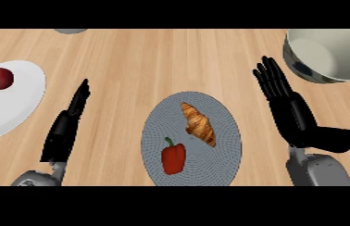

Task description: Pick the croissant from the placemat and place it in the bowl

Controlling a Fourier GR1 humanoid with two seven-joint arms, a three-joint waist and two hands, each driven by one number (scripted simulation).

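A golden-brown croissant (199,124) lies on the round grey placemat (219,155) in the middle of the wooden counter, above a red bell pepper (173,158). The pale bowl (335,53) with a dark-patterned outer wall stands at the far right, cut off by the view's edge. My right hand (290,107) is open with straight fingers pointing away from me, to the right of the placemat and just below the bowl, touching nothing. My left hand (67,123) is open too, seen edge-on at the left of the placemat, and holds nothing.
A white plate (27,97) with a dark red fruit (5,78) sits at the left edge. A small grey object (71,31) peeks in at the top left. Bare wooden counter lies between the placemat and the bowl.
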